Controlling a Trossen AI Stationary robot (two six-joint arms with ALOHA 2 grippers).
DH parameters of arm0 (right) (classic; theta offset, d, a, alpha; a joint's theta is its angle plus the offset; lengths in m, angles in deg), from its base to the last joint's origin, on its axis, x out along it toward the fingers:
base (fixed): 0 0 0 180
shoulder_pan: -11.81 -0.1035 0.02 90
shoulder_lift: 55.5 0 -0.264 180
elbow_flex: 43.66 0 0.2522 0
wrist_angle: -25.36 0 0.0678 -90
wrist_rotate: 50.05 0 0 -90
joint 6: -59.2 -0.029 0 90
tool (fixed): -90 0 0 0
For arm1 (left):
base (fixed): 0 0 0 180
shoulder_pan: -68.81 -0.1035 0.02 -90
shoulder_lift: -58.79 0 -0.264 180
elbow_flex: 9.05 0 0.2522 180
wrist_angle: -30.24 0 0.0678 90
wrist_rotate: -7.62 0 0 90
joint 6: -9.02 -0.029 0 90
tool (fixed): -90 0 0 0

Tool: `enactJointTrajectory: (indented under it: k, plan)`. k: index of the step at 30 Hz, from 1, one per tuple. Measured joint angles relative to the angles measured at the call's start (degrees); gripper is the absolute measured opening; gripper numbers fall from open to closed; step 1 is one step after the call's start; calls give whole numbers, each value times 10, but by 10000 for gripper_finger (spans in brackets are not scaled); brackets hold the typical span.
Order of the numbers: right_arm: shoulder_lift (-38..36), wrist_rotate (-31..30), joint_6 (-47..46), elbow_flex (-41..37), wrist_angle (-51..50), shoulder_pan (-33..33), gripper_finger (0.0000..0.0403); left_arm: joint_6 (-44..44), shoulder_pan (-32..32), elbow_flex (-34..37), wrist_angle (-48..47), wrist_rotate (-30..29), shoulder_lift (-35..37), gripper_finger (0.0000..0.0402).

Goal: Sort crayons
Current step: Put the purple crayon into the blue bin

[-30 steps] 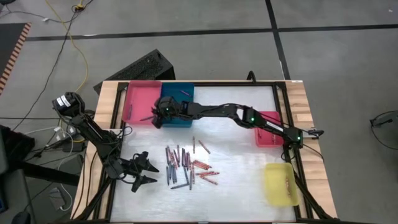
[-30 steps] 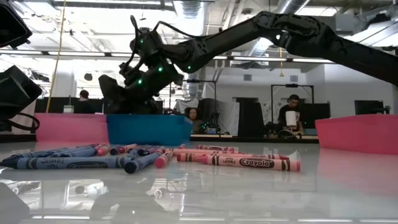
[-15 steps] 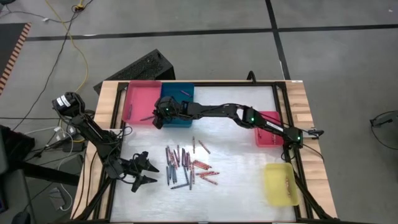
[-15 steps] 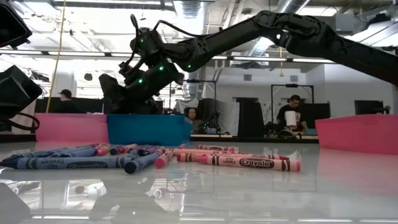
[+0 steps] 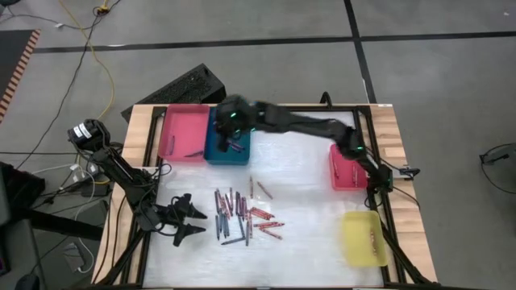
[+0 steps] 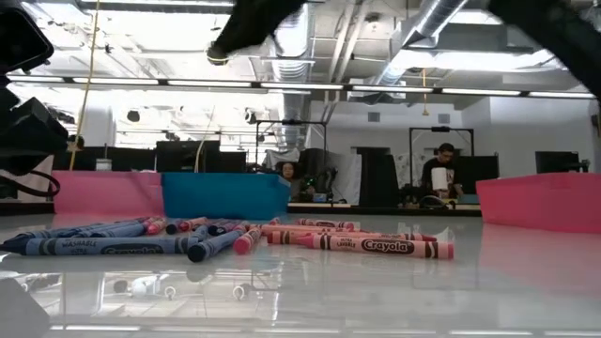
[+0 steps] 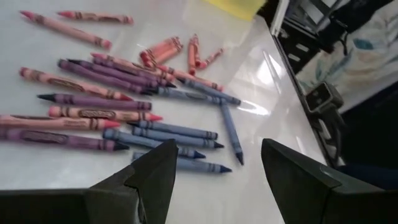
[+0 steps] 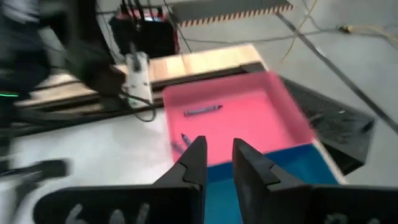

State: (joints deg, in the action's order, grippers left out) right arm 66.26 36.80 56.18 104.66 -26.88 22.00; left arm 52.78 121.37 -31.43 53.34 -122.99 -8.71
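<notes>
- the right gripper (image 5: 230, 121) hung over the blue rectangular plastic tray (image 5: 216, 151) in the upper left part of the high view, its dark arm reaching in from the right edge of the table.
- in the right wrist view the right gripper's (image 8: 217, 163) two dark fingers stood a narrow gap apart with nothing between them, above the blue tray (image 8: 298, 165) and the pink tray beside it (image 8: 242, 124).
- the pink rectangular plastic tray (image 5: 179, 133) sat touching the blue one on its left side in the high view; a few loose crayons lay inside it (image 8: 202, 111).
- the left gripper (image 5: 192, 221) hovered low over the lower left of the white table top (image 5: 314, 242), jaws spread wide and empty, just left of the pile.
- the crayons, thin short paper-wrapped sticks in red, pink, grey-blue and dark purple (image 5: 242, 216), lay scattered in a loose pile at the lower middle of the table; the left wrist view showed them (image 7: 124, 106) just ahead of the open fingers (image 7: 149, 177).
- in the low view the pile (image 6: 235, 239) lay across the front of the glossy surface, the blue tray (image 6: 225, 195) behind it.
- a second pink tray (image 5: 345, 173) sat at the right edge and a yellow plastic tray (image 5: 363, 238) at the lower right.
</notes>
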Motion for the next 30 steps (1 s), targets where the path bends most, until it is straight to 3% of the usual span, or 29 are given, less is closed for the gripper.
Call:
enactJointTrajectory:
  k: [6,9,12,14,16,19,22,30]
  plan:
    - [-155,-8,-3,1,-139,-66,72,-83,-6,-9,-7,-35,0,223]
    - [-217,-41,-21,1,-195,-126,72,-166,-24,-31,-9,-37,0,223]
    - [-262,-92,-50,1,-240,-197,72,-200,-56,-70,-67,-46,0,223]
    - [-278,-150,-81,1,-266,-249,72,-155,-90,-103,-146,-47,0,223]
    - [-283,-210,-111,1,-299,-301,72,-55,-131,-142,-251,-26,0,223]
    - [-277,-292,-152,0,-348,-372,72,107,-185,-201,-434,58,0,223]
    - [-262,-353,-187,0,-389,-425,72,193,-213,-242,-554,116,0,223]
    - [-196,-434,-220,0,-435,-490,72,320,-207,-258,-579,72,-30,223]
